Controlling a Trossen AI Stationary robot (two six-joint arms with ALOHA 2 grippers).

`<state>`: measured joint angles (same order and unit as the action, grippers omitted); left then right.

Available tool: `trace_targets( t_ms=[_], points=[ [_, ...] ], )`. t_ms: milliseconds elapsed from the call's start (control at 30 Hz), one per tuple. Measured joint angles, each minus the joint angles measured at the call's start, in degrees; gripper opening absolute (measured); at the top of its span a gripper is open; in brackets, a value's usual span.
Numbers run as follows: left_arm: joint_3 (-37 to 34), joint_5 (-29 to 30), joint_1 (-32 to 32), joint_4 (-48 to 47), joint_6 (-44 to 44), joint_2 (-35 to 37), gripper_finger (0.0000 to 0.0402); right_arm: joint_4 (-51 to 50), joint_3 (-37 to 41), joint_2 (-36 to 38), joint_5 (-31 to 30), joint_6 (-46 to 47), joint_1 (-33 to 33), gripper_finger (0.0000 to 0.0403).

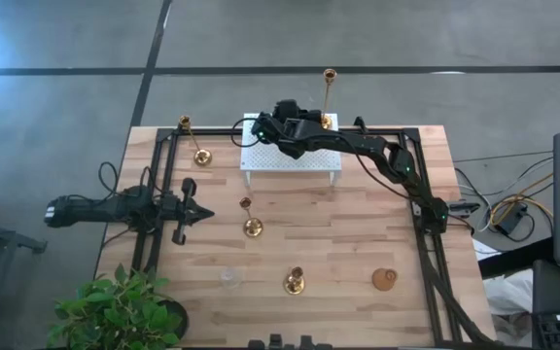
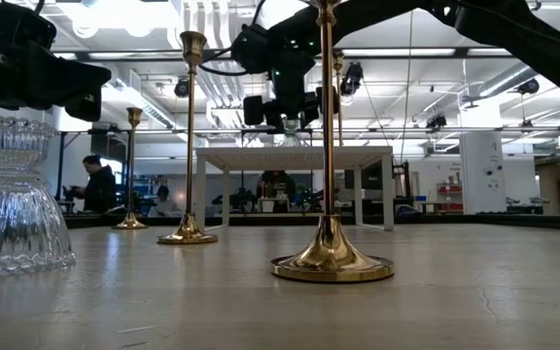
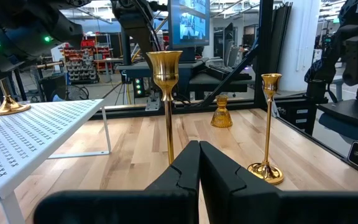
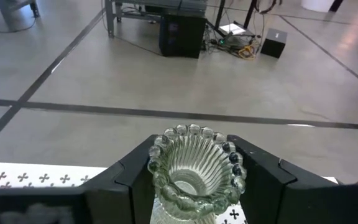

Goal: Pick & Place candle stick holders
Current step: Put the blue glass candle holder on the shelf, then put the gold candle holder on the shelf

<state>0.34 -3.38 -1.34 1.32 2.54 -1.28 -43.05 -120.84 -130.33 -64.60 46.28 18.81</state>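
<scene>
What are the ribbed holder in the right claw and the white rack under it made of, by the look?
The ribbed clear candle holder between the right claw's fingers looks like pressed glass: transparent, fluted, beaded rim. The white perforated rack looks like painted sheet metal, matte, with rows of small cut-outs, though plastic can't be excluded.

My tabletop (image 1: 338,233) is light wood planking. Standing directly on it: the white rack (image 1: 292,160) at the far middle; a brass holder (image 1: 201,156) far left; a tall brass holder (image 1: 252,227) at centre; a tall brass holder (image 1: 294,283) near the front; a squat amber glass holder (image 1: 385,279) front right; a glass holder (image 1: 229,279) front left. A potted plant (image 1: 115,311) sits at the front-left corner.
</scene>
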Motion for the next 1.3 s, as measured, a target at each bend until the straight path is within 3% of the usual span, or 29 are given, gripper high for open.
trace_targets(
  t_ms=[467,1000,1300],
  points=[
    [0.0,0.0,0.0,0.0,0.0,0.0,0.0014,0.0,0.0,0.1,0.1,-0.2,0.0,0.0207],
    [0.0,0.0,0.0,0.0,0.0,0.0,0.0014,0.0,-0.2,0.7,0.5,-0.5,-0.4,0.0312],
    [0.0,0.0,0.0,0.0,0.0,0.0,0.0014,-0.1,-4.2,0.7,0.1,-6.3,-1.1,0.0315]
  ],
)
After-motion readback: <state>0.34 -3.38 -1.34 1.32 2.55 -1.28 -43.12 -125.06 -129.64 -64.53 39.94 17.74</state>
